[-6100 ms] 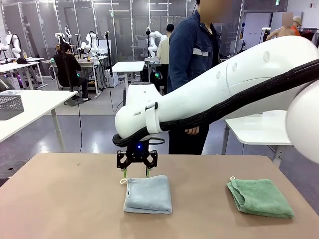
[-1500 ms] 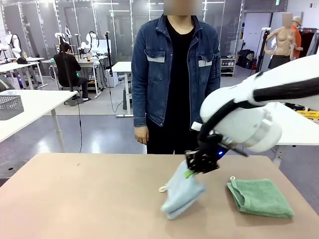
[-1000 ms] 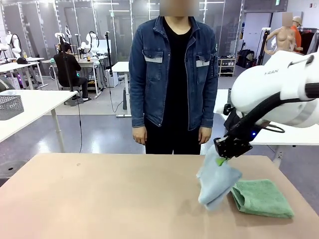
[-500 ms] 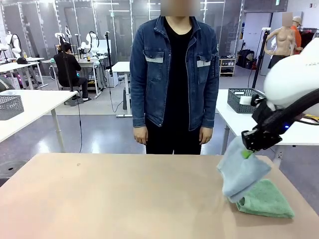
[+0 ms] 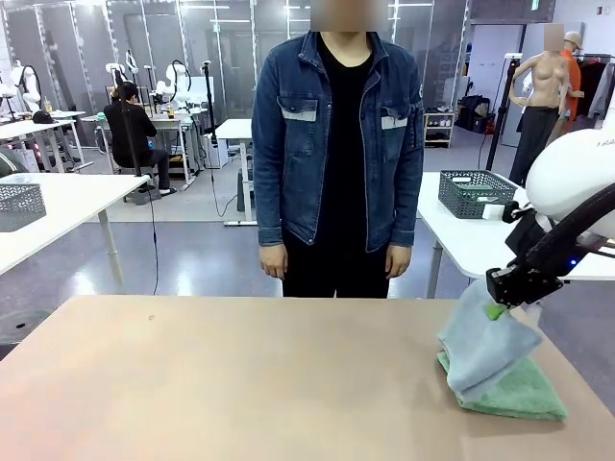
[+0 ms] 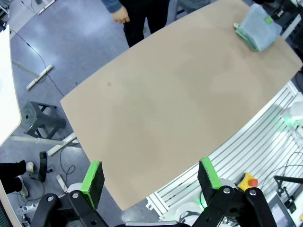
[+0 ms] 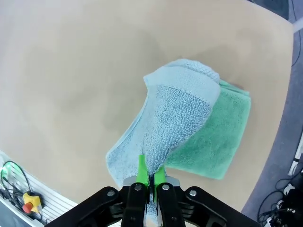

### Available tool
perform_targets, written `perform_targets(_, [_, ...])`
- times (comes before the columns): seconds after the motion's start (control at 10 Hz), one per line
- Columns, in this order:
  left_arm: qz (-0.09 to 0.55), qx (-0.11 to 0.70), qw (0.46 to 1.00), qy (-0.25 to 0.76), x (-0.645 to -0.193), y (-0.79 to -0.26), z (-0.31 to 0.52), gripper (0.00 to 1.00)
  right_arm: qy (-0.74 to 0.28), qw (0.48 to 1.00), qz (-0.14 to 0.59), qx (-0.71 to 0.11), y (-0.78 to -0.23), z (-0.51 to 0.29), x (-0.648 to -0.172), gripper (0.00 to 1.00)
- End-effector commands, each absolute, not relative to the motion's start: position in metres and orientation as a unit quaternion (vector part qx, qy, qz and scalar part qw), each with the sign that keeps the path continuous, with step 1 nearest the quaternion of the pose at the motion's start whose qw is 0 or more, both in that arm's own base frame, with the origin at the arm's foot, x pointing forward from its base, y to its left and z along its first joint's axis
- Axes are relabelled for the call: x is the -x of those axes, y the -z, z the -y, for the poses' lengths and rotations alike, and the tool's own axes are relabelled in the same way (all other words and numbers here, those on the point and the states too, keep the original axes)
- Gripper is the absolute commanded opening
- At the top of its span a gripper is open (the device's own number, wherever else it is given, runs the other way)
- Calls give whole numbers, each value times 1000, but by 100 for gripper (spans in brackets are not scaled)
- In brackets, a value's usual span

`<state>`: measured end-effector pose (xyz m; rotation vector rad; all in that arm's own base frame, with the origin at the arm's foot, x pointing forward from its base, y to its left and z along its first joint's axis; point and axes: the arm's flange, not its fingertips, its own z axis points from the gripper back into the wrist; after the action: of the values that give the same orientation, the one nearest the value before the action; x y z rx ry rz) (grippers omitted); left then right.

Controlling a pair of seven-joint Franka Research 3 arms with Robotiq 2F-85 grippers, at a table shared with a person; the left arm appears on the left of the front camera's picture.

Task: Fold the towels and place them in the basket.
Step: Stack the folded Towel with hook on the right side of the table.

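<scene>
Your right gripper (image 5: 497, 309) stayed clamped on the folded blue-grey towel (image 5: 478, 343) (green pads pinching its top edge). It had carried it rightward from mid-table, and the towel now hung over the mint green towel (image 5: 519, 392), its lower end touching that one. Your left gripper (image 6: 150, 177) hung spread wide above the table's (image 5: 231, 375) near edge. Beyond, the person (image 5: 338, 144) had turned to face you, and the basket (image 5: 478, 192) sat on the white table behind.

Looped terry cloth, blue towel (image 7: 177, 118), frame centre; plush green towel (image 7: 218, 137) beneath. Matt smooth tan tabletop (image 5: 240, 384). Glossy white arm shell (image 5: 577, 173), right edge.
</scene>
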<state>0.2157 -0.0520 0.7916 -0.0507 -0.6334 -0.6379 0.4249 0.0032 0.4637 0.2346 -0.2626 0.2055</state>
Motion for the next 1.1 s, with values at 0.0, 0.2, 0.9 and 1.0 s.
perform_targets(0.0, [306,22,901,306,-215,-792,52,100,-122,974,137,-134,-457,13,-441,5])
perform_targets(0.2, [306,22,901,306,-215,-792,52,100,-137,968,152,-148,-450,23,-442,5])
perform_targets(0.9, [306,22,901,306,-215,-792,52,100,-72,988,70,-121,-391,53,-446,41])
perform_targets(1.0, [306,22,901,306,-215,-792,52,100,-62,990,70,-106,-394,56,-441,44])
